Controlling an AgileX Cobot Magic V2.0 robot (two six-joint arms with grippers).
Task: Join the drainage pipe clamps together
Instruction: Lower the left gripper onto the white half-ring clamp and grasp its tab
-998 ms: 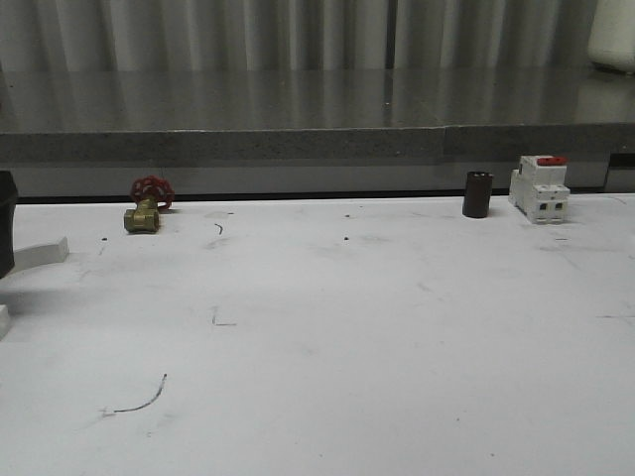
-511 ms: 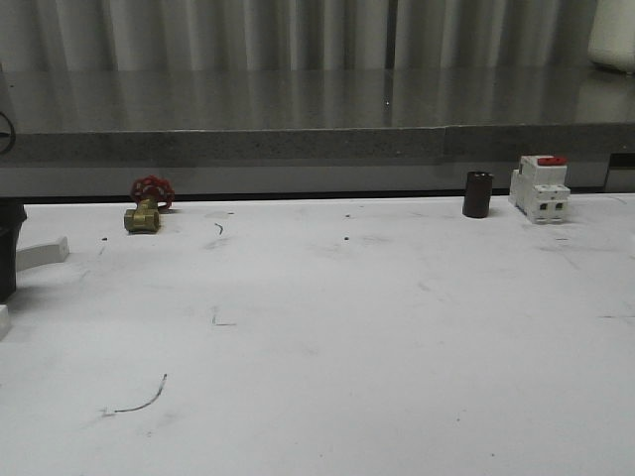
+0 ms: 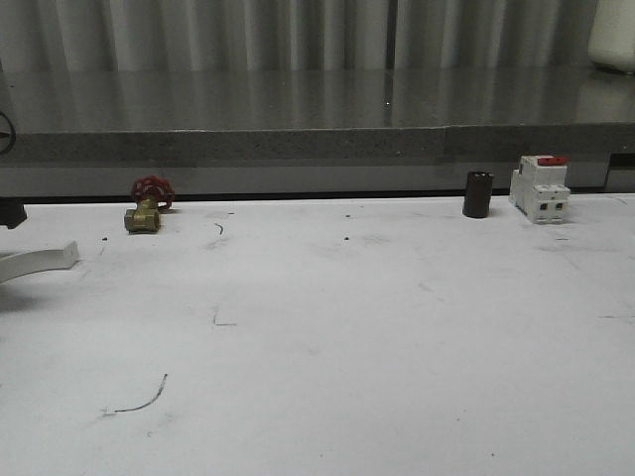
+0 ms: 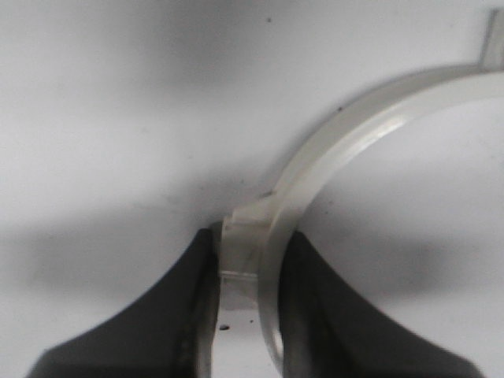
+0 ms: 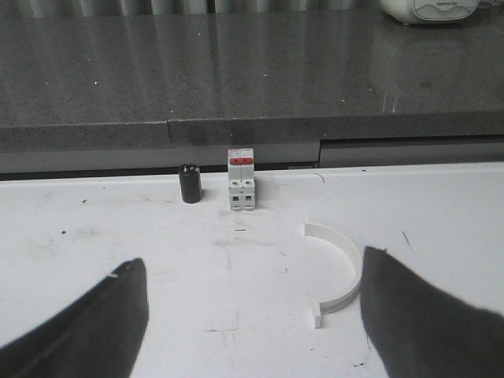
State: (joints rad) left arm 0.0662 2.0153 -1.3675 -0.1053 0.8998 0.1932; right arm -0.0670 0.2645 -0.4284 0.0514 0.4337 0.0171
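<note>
One white clamp half (image 4: 346, 146) is gripped by the left hand (image 4: 248, 315); in the left wrist view its band is seen pinched between the two dark fingers (image 4: 169, 315), the arc curving away toward the upper right of that frame over the white table (image 4: 118, 102); in the front view the same clamp half (image 3: 45, 260) is seen at the far left edge of the frame, its free end pointing toward the middle, with a dark bit of the arm just above it at the frame edge. The second clamp half (image 5: 339, 272) is seen in the right wrist view, lying on the table at the centre right of that frame, its open side turned toward the frame's left; it is framed by the spread fingers (image 5: 425, 323) of the right hand (image 5: 252, 331), which is open and holds nothing. Beyond that clamp half, near the far table edge, a white breaker with a red top (image 5: 242, 179) is stood just beside a small dark cylinder (image 5: 190, 183); in the front view these two are found at the upper right, the breaker (image 3: 540, 187) right of the cylinder (image 3: 477, 193); a brass valve with a red handwheel (image 3: 147, 205) is set at the upper left; thin dark scratches are seen across the table (image 3: 397, 347).
</note>
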